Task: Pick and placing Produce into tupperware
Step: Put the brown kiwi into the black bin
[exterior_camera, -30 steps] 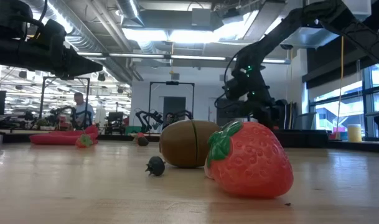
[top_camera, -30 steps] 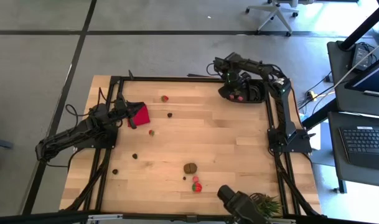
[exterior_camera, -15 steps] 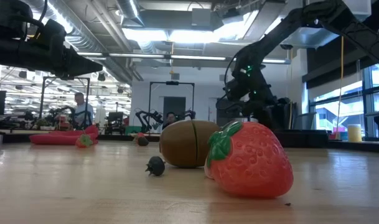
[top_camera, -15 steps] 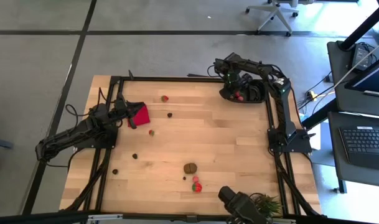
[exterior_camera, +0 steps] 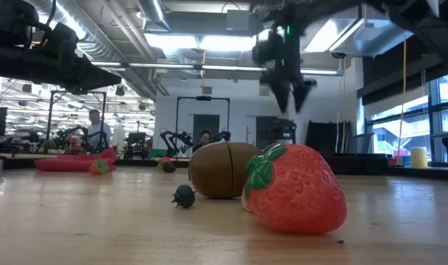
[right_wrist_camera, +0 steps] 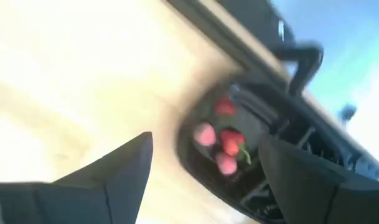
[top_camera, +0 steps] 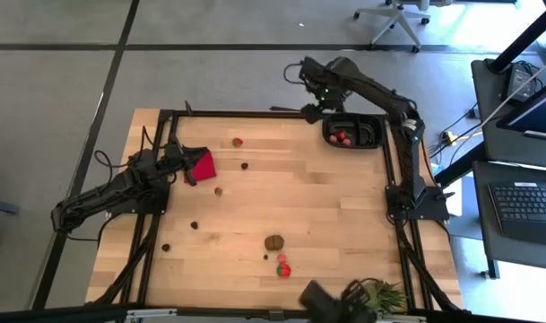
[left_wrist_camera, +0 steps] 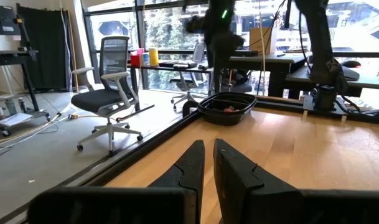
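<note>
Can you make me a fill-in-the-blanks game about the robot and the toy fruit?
1. The black tupperware has ____ strawberries in it.
2. The right gripper is empty and its fingers are ____.
3. The left gripper rests beside a ____ cloth.
4. In the low view, the big strawberry lies next to a ____ kiwi.

Missing words: red; open; red; brown

Strawberries [top_camera: 283,268]: three on table [top_camera: 326,197]; two in tray [top_camera: 373,141]; one kiwi [top_camera: 273,241]
</note>
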